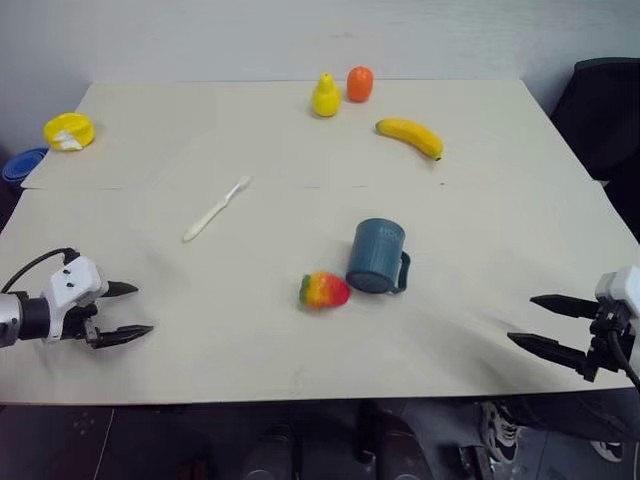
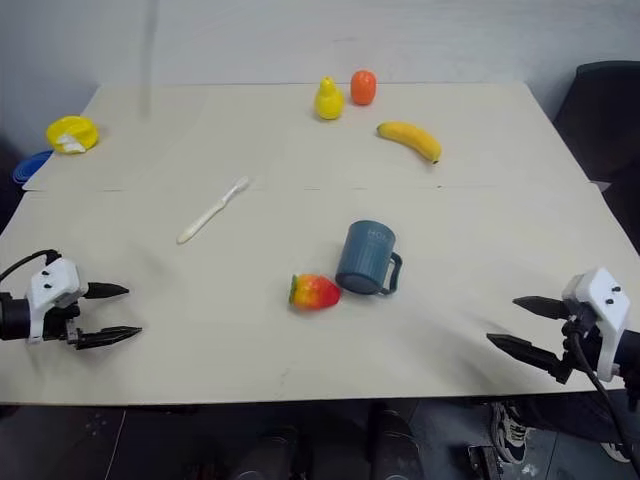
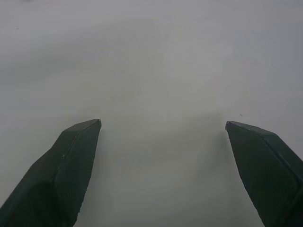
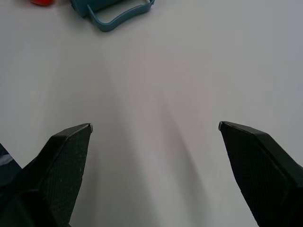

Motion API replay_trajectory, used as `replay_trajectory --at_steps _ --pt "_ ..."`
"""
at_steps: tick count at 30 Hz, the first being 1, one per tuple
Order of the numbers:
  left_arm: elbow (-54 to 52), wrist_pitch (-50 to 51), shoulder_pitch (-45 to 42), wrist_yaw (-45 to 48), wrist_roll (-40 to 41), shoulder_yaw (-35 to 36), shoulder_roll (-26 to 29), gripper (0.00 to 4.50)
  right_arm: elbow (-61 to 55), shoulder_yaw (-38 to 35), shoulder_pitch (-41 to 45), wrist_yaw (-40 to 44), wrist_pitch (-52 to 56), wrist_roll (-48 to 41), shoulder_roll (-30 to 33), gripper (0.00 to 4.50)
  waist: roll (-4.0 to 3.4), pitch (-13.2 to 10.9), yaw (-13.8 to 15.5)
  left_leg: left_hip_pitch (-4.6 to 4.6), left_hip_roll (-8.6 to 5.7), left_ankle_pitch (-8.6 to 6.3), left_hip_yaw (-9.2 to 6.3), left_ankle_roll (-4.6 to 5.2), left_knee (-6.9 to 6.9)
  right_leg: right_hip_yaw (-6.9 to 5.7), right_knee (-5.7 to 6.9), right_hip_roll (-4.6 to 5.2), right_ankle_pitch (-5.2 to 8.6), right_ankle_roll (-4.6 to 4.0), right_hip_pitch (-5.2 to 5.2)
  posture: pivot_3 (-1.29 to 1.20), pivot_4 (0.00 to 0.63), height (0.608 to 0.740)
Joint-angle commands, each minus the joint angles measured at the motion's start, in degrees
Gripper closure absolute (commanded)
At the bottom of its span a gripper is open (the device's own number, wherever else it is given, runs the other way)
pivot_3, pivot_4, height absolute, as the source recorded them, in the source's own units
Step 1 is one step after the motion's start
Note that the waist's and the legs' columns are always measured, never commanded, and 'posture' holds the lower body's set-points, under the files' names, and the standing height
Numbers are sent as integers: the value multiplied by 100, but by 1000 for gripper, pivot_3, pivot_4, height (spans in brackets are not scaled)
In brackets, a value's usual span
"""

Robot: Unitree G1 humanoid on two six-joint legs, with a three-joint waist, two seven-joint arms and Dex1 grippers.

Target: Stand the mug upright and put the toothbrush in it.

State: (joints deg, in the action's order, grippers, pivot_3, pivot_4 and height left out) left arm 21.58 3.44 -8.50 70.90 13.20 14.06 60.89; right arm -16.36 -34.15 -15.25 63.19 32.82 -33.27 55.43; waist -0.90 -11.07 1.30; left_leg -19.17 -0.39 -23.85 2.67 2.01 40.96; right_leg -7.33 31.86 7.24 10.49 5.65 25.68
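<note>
So, both arms wait at the near edge w/ nothing done yet: left gripper (image 1: 128, 310) at approx 8 o'clock of the table (image 1: 500, 180), right gripper (image 1: 540, 322) at 4 o'clock, each w/ jaws spread wide and empty. The mug (image 1: 377, 256) lies on its side near centre, handle toward 3 o'clock, a red-yellow toy fruit (image 1: 324, 290) just beside it. The toothbrush (image 1: 216, 208) lies flat at 10 o'clock, well apart from the mug, prob. why each arm flanks one side.

On my table (image 1: 520, 330) I see a banana (image 1: 410, 136), a yellow pear (image 1: 325, 97) beside an orange fruit (image 1: 360, 84). A red-yellow fruit (image 1: 324, 290) lies nearer me.
</note>
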Motion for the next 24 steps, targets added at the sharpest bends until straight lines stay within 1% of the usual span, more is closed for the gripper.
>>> replay_trajectory --at_steps 1,5,11,14,24 --pt "103 -244 23 24 -127 -10 139 0 -289 -131 -91 -77 5 -90 -121 40 0 0 -2 0 0 0 1 0 0 1 0 -1 0 0 0 0 150 740" --pt "180 -269 -60 -21 -83 -26 89 0 -313 -120 -96 -214 -91 29 -192 40 0 0 -6 3 2 0 11 0 1 10 3 -3 -1 1 0 0 150 740" --pt "-1 -1 -206 -22 135 3 -21 0 -265 -100 4 -322 -141 52 -199 40 0 0 -5 6 4 0 13 0 3 11 9 -4 -1 1 1 0 150 740" --pt "-4 27 -253 -34 119 -26 -38 0 -251 -92 21 -350 -162 75 -208 40 0 0 -5 6 3 0 14 0 4 12 9 -6 -1 1 1 0 150 740" --pt "-78 304 -333 99 208 -71 -89 0 -389 -195 -212 -347 -26 -69 -243 40 1 1 -2 6 3 0 20 0 8 18 11 -13 -1 1 0 0 150 740"
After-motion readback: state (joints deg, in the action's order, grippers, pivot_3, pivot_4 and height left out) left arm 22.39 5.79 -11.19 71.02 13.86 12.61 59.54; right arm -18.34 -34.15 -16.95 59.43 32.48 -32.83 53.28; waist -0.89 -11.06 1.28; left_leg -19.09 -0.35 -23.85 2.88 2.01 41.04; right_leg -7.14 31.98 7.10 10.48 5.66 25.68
